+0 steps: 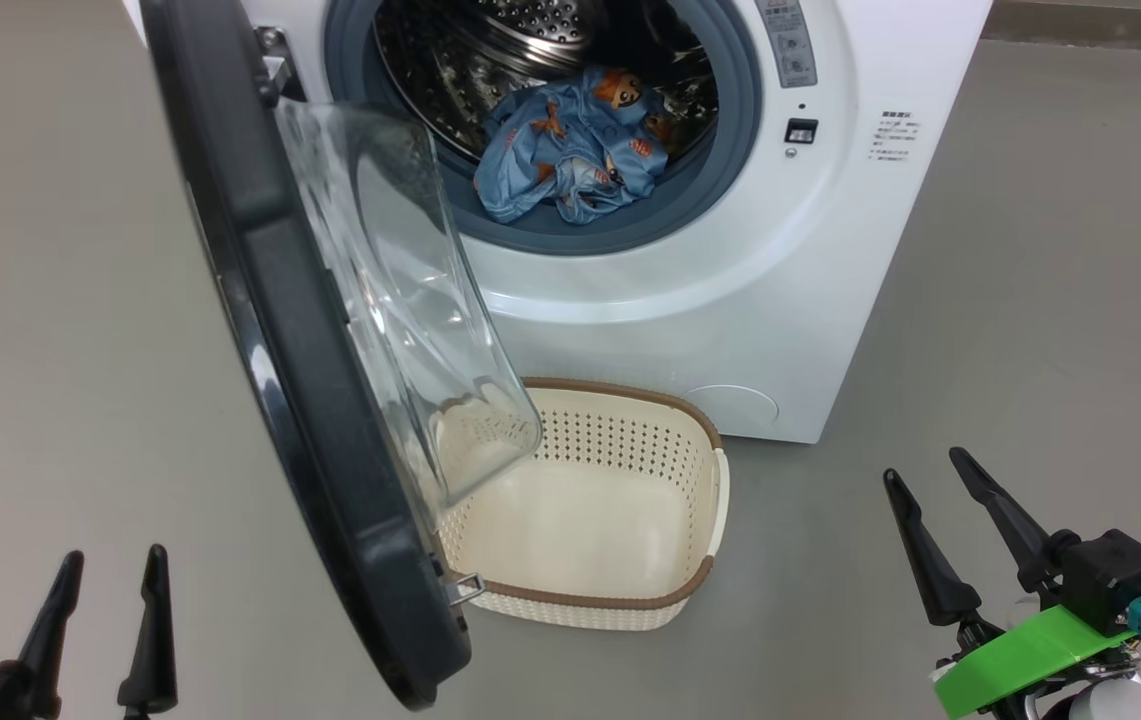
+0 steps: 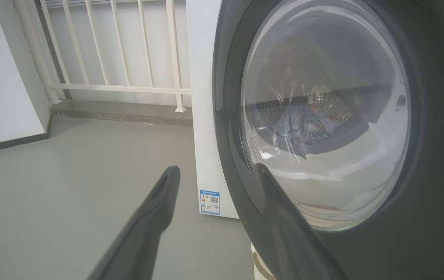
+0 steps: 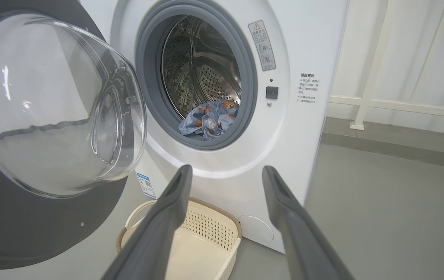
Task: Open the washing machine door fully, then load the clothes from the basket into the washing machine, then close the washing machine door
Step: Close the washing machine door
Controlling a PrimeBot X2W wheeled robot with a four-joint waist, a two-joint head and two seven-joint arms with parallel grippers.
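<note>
Low at near left, left gripper (image 1: 117,552) points far beside the open washing machine door (image 1: 270,300), jaws wide, empty; right gripper (image 1: 923,462) likewise, right of the basket (image 1: 630,388).

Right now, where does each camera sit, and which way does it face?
Head view: high, looking down at open door, empty basket, washing machine; left claw and right claw at bottom corners.
Left wrist view: low, facing the door's outer side; own fingers show.
Right wrist view: low, facing the drum and clothes; own fingers show.
Shared: all three show door and clothes.
</note>
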